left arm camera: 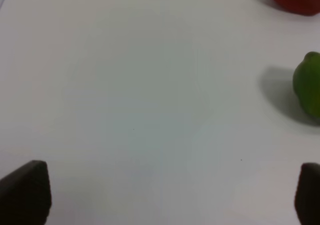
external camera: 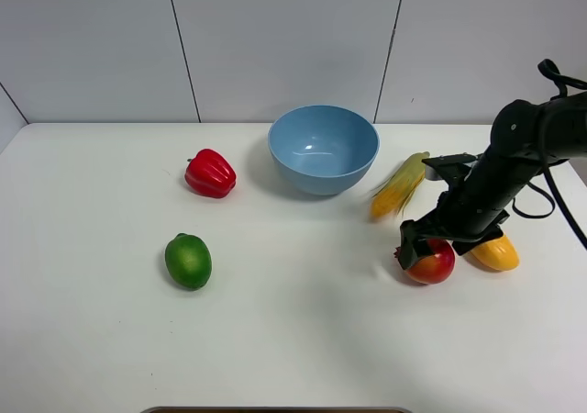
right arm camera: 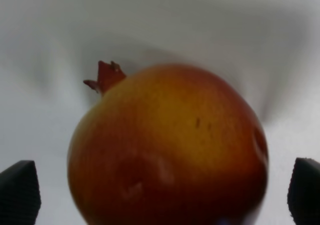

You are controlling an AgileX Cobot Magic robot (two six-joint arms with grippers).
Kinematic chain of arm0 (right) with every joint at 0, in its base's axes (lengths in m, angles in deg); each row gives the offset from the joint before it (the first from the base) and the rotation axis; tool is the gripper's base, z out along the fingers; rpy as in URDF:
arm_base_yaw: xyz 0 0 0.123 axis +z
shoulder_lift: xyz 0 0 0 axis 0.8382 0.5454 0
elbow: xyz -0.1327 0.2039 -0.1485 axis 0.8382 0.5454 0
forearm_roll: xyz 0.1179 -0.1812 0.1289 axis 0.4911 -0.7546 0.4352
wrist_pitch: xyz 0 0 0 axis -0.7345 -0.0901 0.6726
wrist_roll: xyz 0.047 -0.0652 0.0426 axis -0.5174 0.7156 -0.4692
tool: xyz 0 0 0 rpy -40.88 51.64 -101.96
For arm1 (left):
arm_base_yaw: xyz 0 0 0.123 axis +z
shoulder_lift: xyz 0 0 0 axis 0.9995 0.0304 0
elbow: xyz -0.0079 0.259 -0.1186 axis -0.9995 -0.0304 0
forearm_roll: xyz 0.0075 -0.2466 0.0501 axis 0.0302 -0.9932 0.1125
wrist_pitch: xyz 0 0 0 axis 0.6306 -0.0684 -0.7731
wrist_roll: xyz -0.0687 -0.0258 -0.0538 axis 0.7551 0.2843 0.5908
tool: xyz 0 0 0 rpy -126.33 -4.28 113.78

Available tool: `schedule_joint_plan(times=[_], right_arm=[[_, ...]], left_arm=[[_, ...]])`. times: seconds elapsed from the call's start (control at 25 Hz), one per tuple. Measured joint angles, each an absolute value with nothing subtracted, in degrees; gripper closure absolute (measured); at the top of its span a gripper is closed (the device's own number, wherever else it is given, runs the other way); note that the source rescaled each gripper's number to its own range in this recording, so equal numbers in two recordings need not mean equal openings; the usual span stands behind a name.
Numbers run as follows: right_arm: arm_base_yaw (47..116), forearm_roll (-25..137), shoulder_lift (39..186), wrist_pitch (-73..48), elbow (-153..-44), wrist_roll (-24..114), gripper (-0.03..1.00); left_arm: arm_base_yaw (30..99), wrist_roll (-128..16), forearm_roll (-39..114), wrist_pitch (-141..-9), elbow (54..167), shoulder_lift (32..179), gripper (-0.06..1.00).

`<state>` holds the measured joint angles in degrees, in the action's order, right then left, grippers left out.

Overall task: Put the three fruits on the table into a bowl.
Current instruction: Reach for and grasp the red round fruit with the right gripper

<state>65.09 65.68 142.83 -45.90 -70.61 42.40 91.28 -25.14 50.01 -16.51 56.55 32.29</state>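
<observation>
Right wrist view: right end effector (right arm camera: 162,192), jaws spread, straddles the pomegranate (right arm camera: 170,145) on the counter (external camera: 293,340) (first fruit, I judge; the bowl (external camera: 323,147) is empty). Next calls for closing gently, then lifting toward the bowl.

Pale grey panelled wall (external camera: 284,37), thin dark seams (external camera: 182,46); even soft light.

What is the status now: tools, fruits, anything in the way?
Tools open: left tool over table, right tool straddling pomegranate, not gripping. On table too: lime, mango; bowl empty. Between pomegranate and bowl: corn.
</observation>
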Motion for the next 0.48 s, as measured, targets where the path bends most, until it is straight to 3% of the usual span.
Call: schedule_joint_plan(times=[0.48], right_arm=[[68.8,63.9,146.7,-42.8,-70.7,41.6,-0.03]], left_arm=[[91.3,-25.1,50.0,-16.5,56.5,32.3,-0.06]])
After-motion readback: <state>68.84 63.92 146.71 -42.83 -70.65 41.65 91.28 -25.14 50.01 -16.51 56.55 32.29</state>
